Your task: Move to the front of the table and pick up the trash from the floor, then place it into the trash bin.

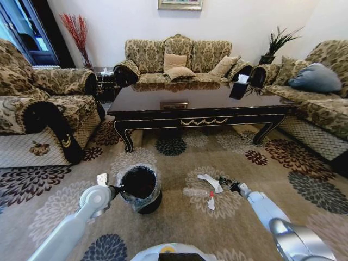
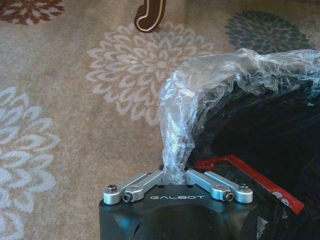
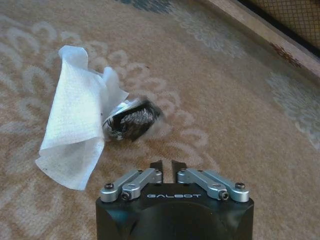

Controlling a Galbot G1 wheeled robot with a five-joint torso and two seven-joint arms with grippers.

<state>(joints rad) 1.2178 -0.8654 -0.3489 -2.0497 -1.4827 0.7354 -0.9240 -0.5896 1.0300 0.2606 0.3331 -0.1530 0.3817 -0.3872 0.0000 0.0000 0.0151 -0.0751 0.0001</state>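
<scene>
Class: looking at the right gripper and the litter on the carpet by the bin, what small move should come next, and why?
Probably open the right gripper and ease it toward the dark crumpled bit. Its fingers sit nearly closed and short of the litter, which lies on the carpet against the white paper scrap. The left gripper already pinches the trash bin liner.

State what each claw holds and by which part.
Left claw pinches the trash bin by its bag rim. Right claw, near the white paper, holds nothing.

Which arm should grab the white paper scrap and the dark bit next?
Right, probably. The right gripper sits low over the carpet just beside the white paper scrap and dark bit, fingers nearly closed. The left gripper is clamped on the trash bin liner.
</scene>
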